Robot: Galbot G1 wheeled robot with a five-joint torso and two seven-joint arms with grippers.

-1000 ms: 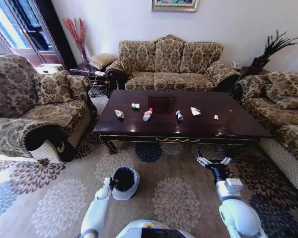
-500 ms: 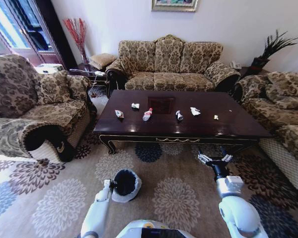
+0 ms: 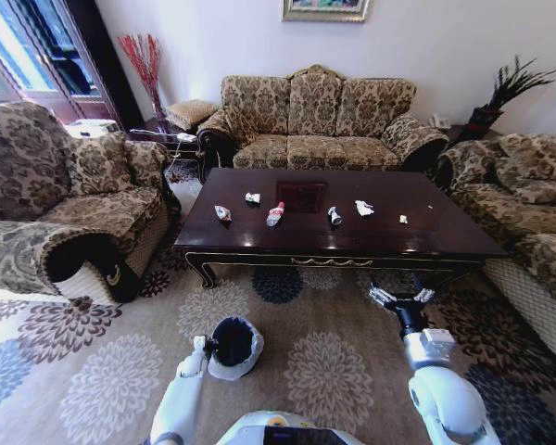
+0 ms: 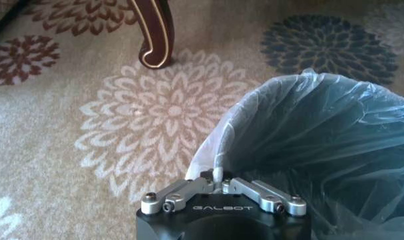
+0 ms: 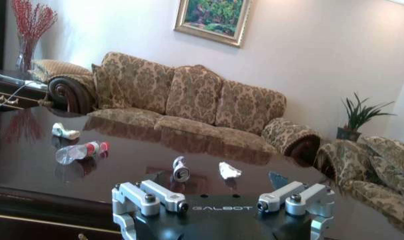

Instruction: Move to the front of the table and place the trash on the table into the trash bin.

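The dark glossy table (image 3: 426,236) stands ahead of me, in front of the sofa. The trash lies in a row on it: a crumpled wrapper (image 3: 222,213), a white paper (image 3: 252,197), a clear bottle with a red cap (image 3: 275,214), a small crushed can (image 3: 334,216), another white paper (image 3: 364,208) and a tiny scrap (image 3: 403,220). The trash bin (image 3: 235,343) stands on the carpet, my left gripper (image 3: 204,347) shut on its bag-lined rim (image 4: 219,172). My right gripper (image 3: 401,298) is open near the table's front edge, facing the bottle (image 5: 82,151) and the crushed can (image 5: 180,170).
Patterned sofas surround the table: one behind it (image 3: 320,116), an armchair (image 3: 65,204) at the left and another sofa (image 3: 528,204) at the right. A carved table leg (image 4: 155,35) curves down near the bin. Flowered carpet (image 3: 324,371) lies between me and the table.
The left gripper and the bin have shifted slightly right and toward me. The right gripper has moved a little. The table and the trash on it have not moved.
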